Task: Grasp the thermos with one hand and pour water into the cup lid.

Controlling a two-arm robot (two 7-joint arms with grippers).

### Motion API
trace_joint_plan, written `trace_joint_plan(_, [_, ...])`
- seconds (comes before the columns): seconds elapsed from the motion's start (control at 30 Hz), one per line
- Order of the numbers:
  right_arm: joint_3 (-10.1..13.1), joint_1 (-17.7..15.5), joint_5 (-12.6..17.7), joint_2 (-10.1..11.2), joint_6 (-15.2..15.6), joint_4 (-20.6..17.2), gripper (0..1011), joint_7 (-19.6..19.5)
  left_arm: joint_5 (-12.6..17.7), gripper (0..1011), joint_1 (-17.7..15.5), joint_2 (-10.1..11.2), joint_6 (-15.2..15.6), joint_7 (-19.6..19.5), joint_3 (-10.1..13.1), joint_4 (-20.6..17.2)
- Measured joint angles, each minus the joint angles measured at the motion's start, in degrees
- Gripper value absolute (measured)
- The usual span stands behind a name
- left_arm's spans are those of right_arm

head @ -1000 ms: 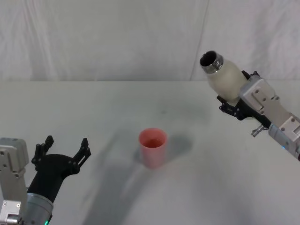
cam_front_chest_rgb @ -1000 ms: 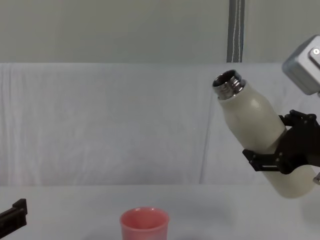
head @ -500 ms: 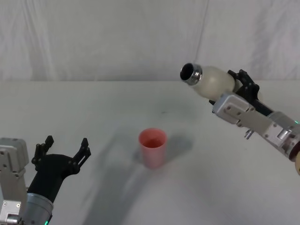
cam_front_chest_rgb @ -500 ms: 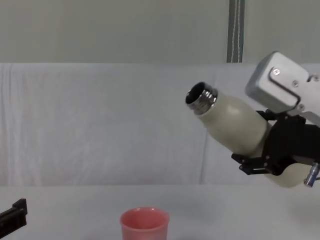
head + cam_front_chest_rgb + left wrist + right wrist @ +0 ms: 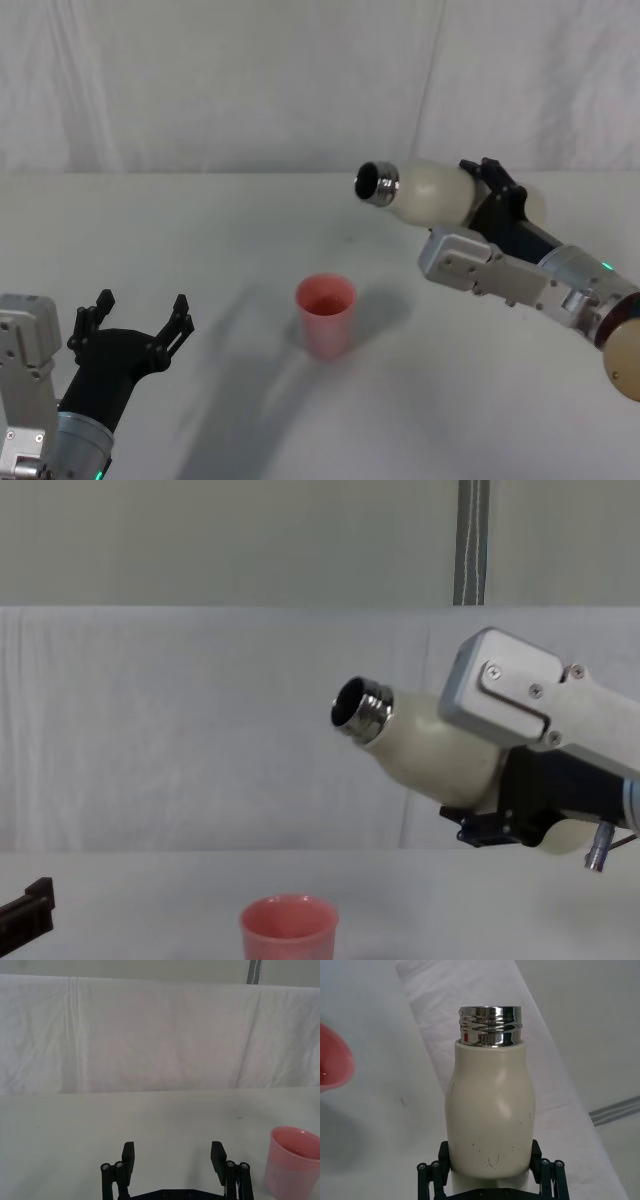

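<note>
The cream-white thermos (image 5: 425,192) hangs in the air, tipped nearly level, with its silver neck pointing left. My right gripper (image 5: 490,200) is shut on its body. The chest view shows the thermos (image 5: 430,750) high above the table, its mouth up and to the right of the pink cup lid (image 5: 289,930). That cup lid (image 5: 325,314) stands upright mid-table. In the right wrist view the gripper (image 5: 490,1175) clamps the thermos (image 5: 490,1110) low on its body, with the cup lid (image 5: 332,1057) at the edge. My left gripper (image 5: 140,308) rests open at the near left.
A white cloth covers the table (image 5: 200,230) and hangs as a backdrop behind it. In the left wrist view the open left gripper (image 5: 173,1152) faces bare cloth, and the cup lid (image 5: 292,1162) stands off to one side.
My right arm has swung the thermos left towards the cup lid and tipped it from steeply upright to nearly level. The left arm and the cup lid have stayed put.
</note>
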Motion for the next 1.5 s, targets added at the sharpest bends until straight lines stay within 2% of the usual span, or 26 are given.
trace_joint_plan(0.53, [-4.36,0.85,-6.33,0.53,-0.17,0.15,951,1.23,0.00,1001,0.00,0.00,0.00,0.00,0.00,0.00])
trace_joint_plan(0.87, [-6.75,1.42,-10.86,0.96,0.84,1.14,951,1.36,0.00,1001,0.00,0.00,0.00,0.00,0.00,0.00])
trace_joint_plan(1.5, [-7.89,2.47,-12.54,0.68,-0.09,4.33,951,1.19,0.00,1001,0.00,0.00,0.00,0.00,0.00,0.00])
